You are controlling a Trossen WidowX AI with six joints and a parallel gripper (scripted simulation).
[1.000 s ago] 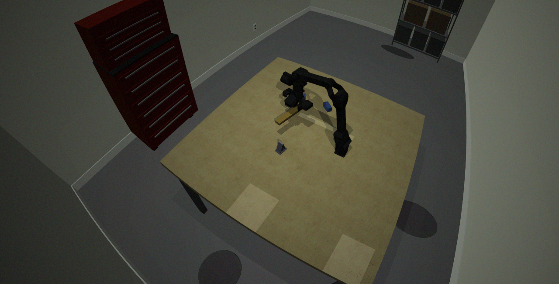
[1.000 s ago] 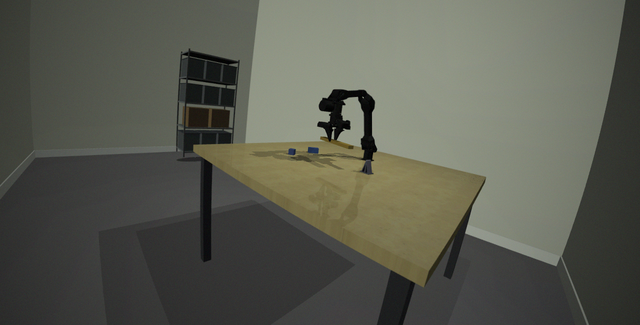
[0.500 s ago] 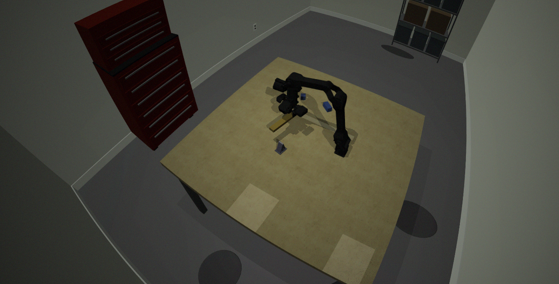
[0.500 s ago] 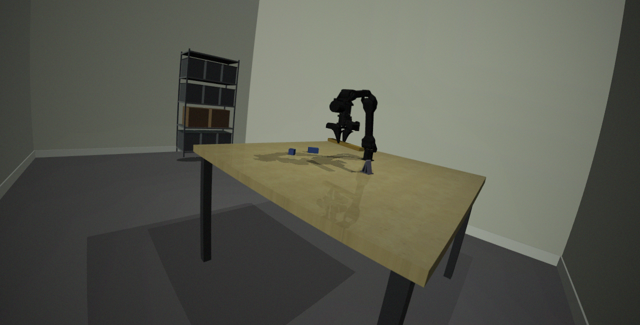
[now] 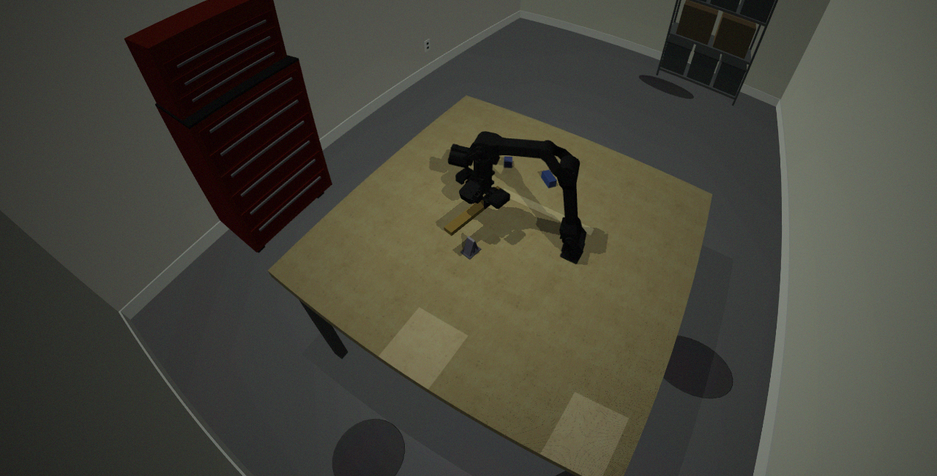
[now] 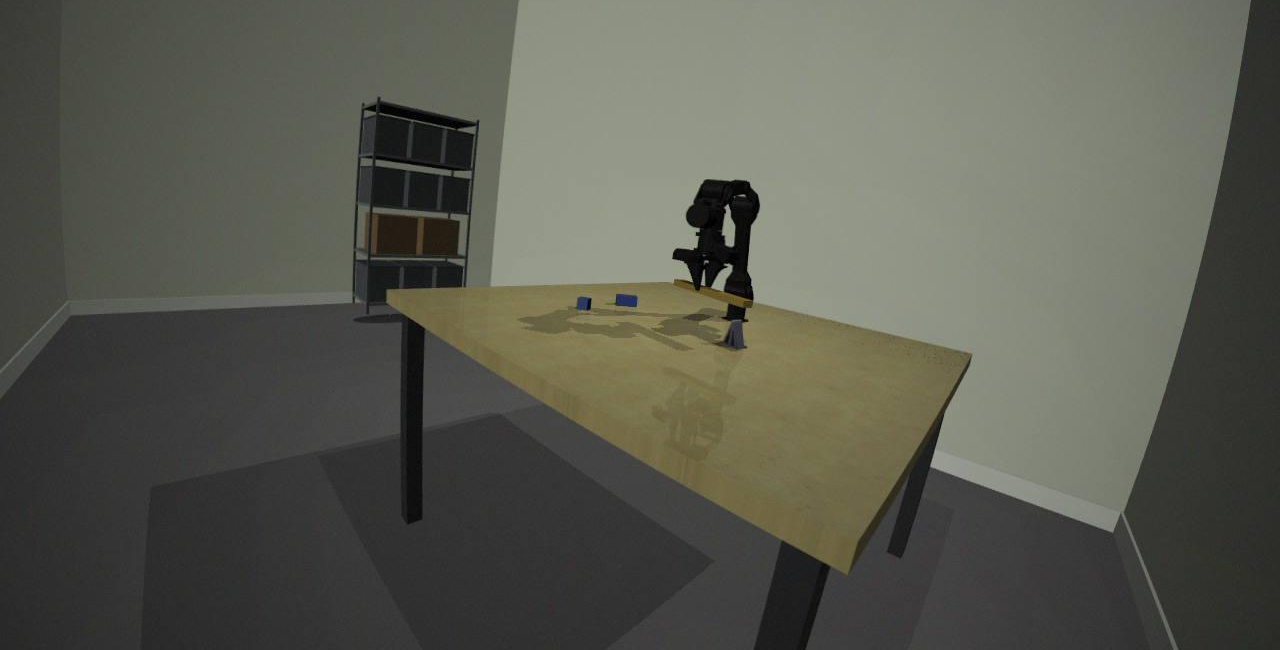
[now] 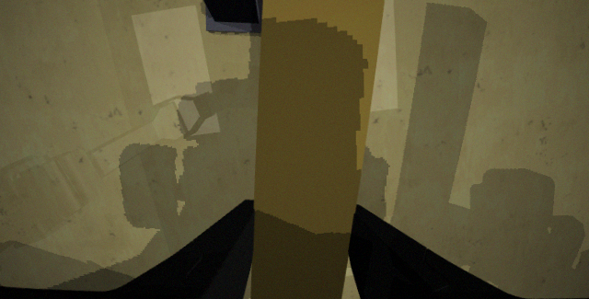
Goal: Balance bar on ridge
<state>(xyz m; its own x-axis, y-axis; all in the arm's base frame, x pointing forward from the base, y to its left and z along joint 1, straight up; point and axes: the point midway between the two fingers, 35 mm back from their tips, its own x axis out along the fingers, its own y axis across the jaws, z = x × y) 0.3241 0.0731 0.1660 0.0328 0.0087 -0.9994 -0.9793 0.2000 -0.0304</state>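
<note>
My gripper is shut on the yellow-brown bar and holds it in the air above the table. The bar runs straight out between the fingers in the wrist view. The small grey ridge stands on the table, apart from the bar and lower than it. In the wrist view the ridge shows at the top, just left of the bar, partly cut off by the frame edge.
A blue block and a smaller blue block lie on the table behind the gripper in the top view. The arm's base stands to the right of the ridge there.
</note>
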